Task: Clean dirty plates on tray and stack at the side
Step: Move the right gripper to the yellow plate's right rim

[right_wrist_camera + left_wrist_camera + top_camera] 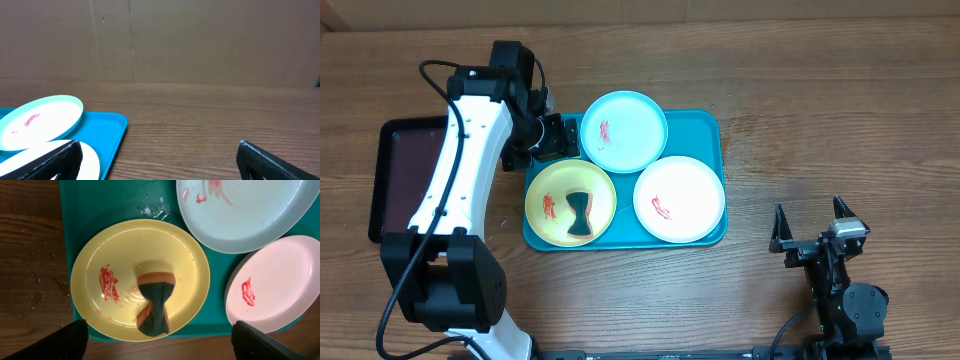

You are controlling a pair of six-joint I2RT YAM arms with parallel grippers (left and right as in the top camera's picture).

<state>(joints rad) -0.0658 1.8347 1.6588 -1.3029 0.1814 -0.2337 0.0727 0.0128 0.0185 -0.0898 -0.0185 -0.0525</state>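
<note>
Three plates lie on the teal tray point(705, 130): a light blue one point(625, 130) at the back, a yellow-green one point(552, 185) front left, a white one point(679, 199) front right. Each bears a red smear. A dark green and orange sponge point(580, 213) rests on the yellow-green plate point(115, 255). My left gripper point(552, 138) hovers over the tray's back left corner, open and empty, its fingertips point(75, 340) behind the sponge. My right gripper point(812, 228) stands open and empty over bare table, right of the tray.
A dark maroon tray point(400, 170) lies left of the teal one, partly under my left arm. Water drops point(155, 211) dot the teal tray beside the yellow-green plate. Bare wooden table point(200, 125) stretches right of the tray point(107, 130).
</note>
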